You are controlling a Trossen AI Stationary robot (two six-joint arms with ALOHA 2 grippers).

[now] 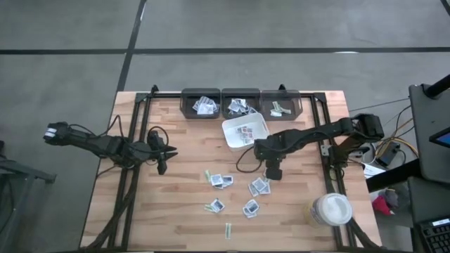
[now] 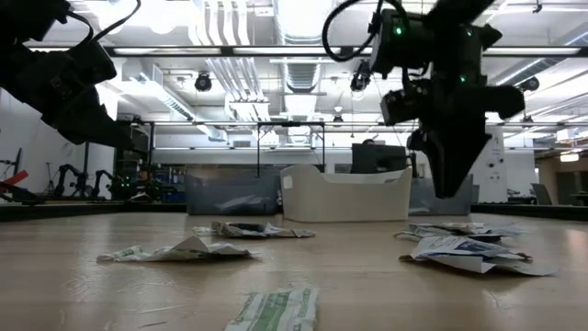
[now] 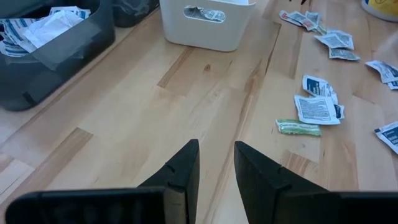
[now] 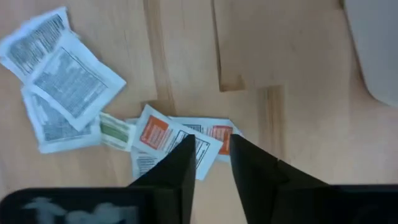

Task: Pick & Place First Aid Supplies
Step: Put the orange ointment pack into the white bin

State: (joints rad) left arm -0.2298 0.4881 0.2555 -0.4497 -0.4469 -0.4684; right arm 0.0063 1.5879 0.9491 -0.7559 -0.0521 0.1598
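Observation:
First aid supplies lie loose on the wooden table: white packets [image 1: 221, 180], [image 1: 259, 186], [image 1: 249, 208] and a narrow pale strip [image 1: 228, 230]. More packets lie in the white tray [image 1: 256, 121]. My right gripper [image 1: 273, 171] hangs over the table just near of the tray, pointing down, open. In its wrist view its fingers stand above two red-printed packets [image 4: 155, 134], with nothing between them [image 4: 211, 142]. My left gripper [image 1: 163, 156] waits open at the table's left, above bare wood [image 3: 216, 146].
Three dark bins [image 1: 204, 104] holding packets stand along the far edge behind the tray. A round white-lidded jar [image 1: 332, 209] stands near the front right corner. Black frame rails run down both sides of the table. Bare wood lies between the left gripper and the packets.

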